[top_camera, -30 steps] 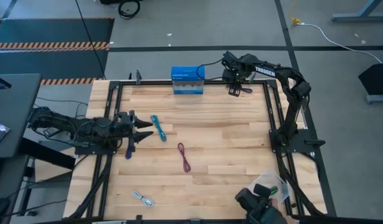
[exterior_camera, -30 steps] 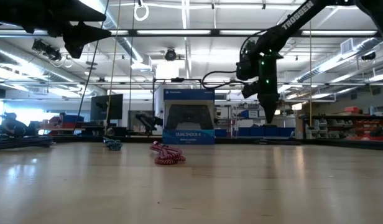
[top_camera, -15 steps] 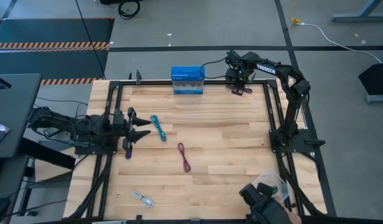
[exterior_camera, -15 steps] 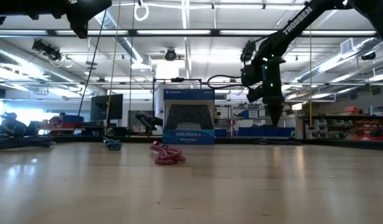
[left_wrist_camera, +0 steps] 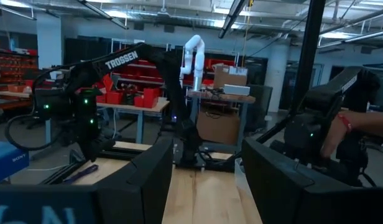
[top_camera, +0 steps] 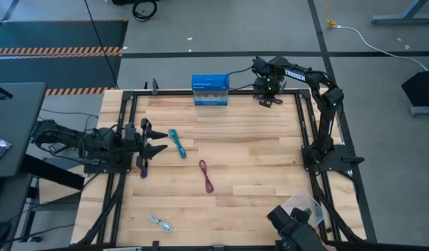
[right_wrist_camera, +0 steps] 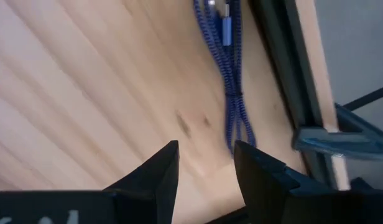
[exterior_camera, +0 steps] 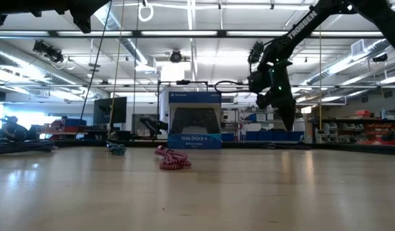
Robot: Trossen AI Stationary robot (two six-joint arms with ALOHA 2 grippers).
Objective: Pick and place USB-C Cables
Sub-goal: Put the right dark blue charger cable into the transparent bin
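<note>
High view. The right tool (top_camera: 269, 100) hangs over the far edge of the wooden bench (top_camera: 256, 160), just right of the blue box (top_camera: 210, 90); against the frame one second earlier it has shifted slightly to the right. The left tool (top_camera: 153, 140) sits at the bench's left side, its fingers spread, and has risen a little, with the teal cable (top_camera: 177, 143) lying just beside it. The maroon cable (top_camera: 206, 176) rests near the bench's centre and the white-grey cable (top_camera: 159, 222) near the front left; all three lie where they lay before. A person's dark shape (top_camera: 294, 226) shows at the front right corner.

Low view. The right tool (exterior_camera: 288, 122) points downward above the far edge, shifted rightward from its earlier place. The maroon cable (exterior_camera: 170, 160) lies in front of the box (exterior_camera: 194, 120), the teal cable (exterior_camera: 117, 149) to its left.

Left wrist view. The left tool's fingers (left_wrist_camera: 148, 180) stand wide apart with nothing between them; the right arm (left_wrist_camera: 86, 112) shows farther off, and a person's hand (left_wrist_camera: 341, 134) at the right.

Right wrist view. The right tool's fingers (right_wrist_camera: 157, 171) are spread, empty, above the bench. A dark purple cable (right_wrist_camera: 232, 93) lies just beyond them, alongside the black frame rail (right_wrist_camera: 291, 81).
</note>
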